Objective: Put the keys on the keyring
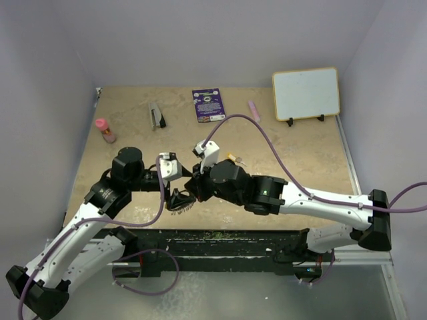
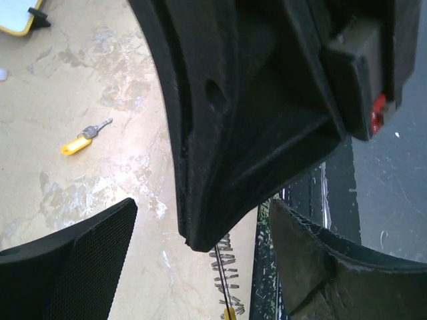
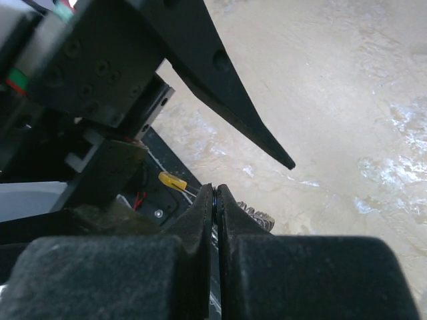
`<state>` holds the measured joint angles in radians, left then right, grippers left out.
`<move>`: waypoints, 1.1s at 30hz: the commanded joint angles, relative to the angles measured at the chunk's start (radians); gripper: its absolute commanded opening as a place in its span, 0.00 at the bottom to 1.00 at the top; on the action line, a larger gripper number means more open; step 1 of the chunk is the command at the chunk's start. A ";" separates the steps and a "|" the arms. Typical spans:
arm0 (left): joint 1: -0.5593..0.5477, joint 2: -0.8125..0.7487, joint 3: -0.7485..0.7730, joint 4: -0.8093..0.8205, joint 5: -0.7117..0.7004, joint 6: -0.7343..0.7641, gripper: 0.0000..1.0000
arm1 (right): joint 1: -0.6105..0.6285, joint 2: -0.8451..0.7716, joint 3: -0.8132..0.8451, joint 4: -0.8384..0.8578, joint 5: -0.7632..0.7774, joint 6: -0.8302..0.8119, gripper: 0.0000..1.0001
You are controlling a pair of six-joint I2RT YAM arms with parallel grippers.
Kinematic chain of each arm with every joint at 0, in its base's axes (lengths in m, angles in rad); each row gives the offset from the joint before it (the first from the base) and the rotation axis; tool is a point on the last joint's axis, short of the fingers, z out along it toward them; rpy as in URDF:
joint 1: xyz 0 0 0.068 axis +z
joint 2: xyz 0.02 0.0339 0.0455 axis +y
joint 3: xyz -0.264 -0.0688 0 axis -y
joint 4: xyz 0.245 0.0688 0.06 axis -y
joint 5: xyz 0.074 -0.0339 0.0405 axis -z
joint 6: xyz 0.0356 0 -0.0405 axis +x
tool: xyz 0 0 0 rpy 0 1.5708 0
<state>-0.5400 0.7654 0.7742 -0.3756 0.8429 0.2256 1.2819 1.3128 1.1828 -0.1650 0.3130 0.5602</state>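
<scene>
The right claw [image 3: 215,199] is pinched shut on the keyring [image 3: 257,215], apparently steadying its loop high over the counter [image 3: 347,100]. The left claw [image 2: 200,210] gapes wide around it. One key [image 3: 172,181] sits beside the pinch, a second key [image 2: 83,140] well apart.

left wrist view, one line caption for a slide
Open left gripper flanks the tip of the right gripper, coiled keyring just below, one yellow-headed key loose on the table.
</scene>
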 commanded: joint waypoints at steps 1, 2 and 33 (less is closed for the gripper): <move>-0.005 -0.027 -0.014 -0.011 0.107 0.099 0.79 | 0.005 -0.060 0.013 0.094 -0.056 0.003 0.00; -0.004 -0.034 -0.016 -0.007 0.117 0.101 0.76 | 0.006 -0.068 0.003 0.101 -0.064 0.003 0.00; -0.004 -0.067 -0.007 -0.034 0.159 0.155 0.38 | 0.016 -0.189 -0.144 0.262 -0.123 -0.016 0.00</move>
<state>-0.5400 0.7120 0.7547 -0.4206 0.9680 0.3599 1.2915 1.1713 1.0508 -0.0177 0.1917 0.5621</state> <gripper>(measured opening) 0.392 0.005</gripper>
